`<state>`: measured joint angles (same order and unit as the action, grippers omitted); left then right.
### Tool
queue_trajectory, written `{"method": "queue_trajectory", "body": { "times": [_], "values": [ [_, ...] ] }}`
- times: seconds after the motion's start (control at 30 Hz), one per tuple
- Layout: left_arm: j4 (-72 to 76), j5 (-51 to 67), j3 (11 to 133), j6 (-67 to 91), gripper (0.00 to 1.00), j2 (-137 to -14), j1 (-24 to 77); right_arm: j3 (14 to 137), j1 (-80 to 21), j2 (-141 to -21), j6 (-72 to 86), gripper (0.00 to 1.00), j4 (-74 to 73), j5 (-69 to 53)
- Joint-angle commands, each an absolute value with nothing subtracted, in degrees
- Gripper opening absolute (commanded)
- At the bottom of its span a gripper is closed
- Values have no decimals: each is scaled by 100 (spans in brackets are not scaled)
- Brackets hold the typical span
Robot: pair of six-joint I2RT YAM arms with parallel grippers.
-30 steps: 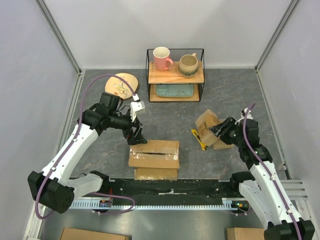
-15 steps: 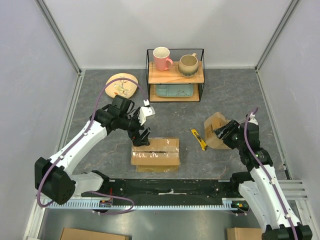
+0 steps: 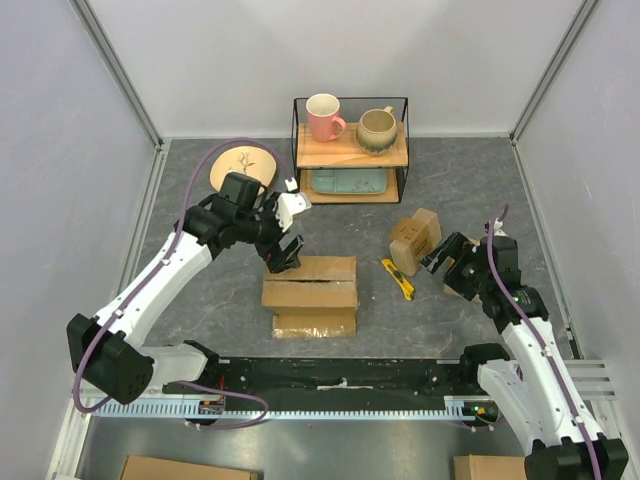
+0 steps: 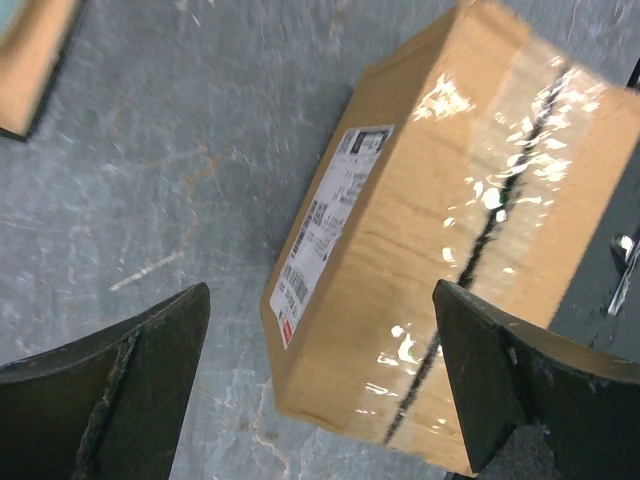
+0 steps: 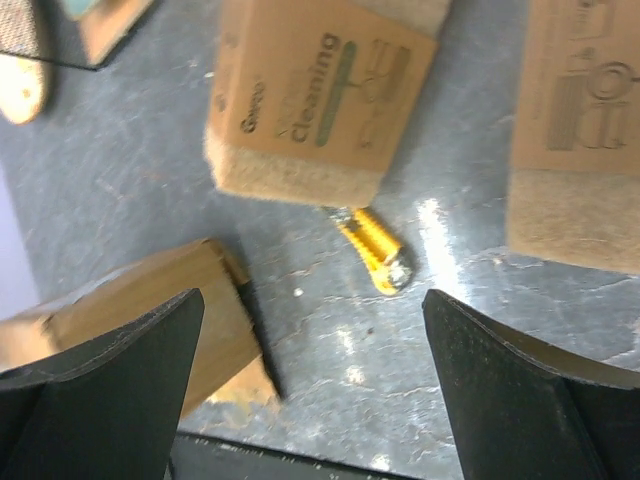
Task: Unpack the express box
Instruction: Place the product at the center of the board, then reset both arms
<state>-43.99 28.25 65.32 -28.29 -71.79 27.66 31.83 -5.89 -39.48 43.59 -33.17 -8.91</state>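
Brown cardboard express box (image 3: 310, 295) sat open underneath on the grey surface (image 3: 400, 330), near the arm bases. Left end effector (image 3: 284, 253) hovered at its far-left corner, jaws spread, empty. Right end effector (image 3: 440, 262) was likewise released, gripping nothing, beside a yellow knife (image 3: 398, 279).

The express box (image 3: 310, 284), a brown cardboard carton, lay flat on the grey table (image 3: 200, 300) slightly toward 7 o'clock of its middle, long axis running 9 to 3 o'clock. It was open underneath, with glossy clear tape (image 4: 500, 200) over the top seam (unbroken, as far as could be seen). A white label (image 4: 325, 235) sat on a side running parallel to that seam.
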Motion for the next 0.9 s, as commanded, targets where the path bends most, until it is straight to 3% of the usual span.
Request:
{"method": "queue_trajectory", "body": {
  "times": [0.0,0.2,0.43,0.87],
  "values": [
    [-4605,3057,7259,-2505,100,-7216,2769,3954,-615,-3674,4027,98,-3629,-1739],
    [-5009,3690,7699,-2224,100,-7207,2769,4983,-861,-4375,3428,98,-3306,-1994],
    [-5036,3384,7568,-1977,100,-7146,2663,6106,-2424,-5808,2664,98,-2575,-1389],
    [-4922,4228,7102,-2127,100,-7040,1073,6223,-2452,-6689,2303,98,-2188,-1328]
  ]
}}
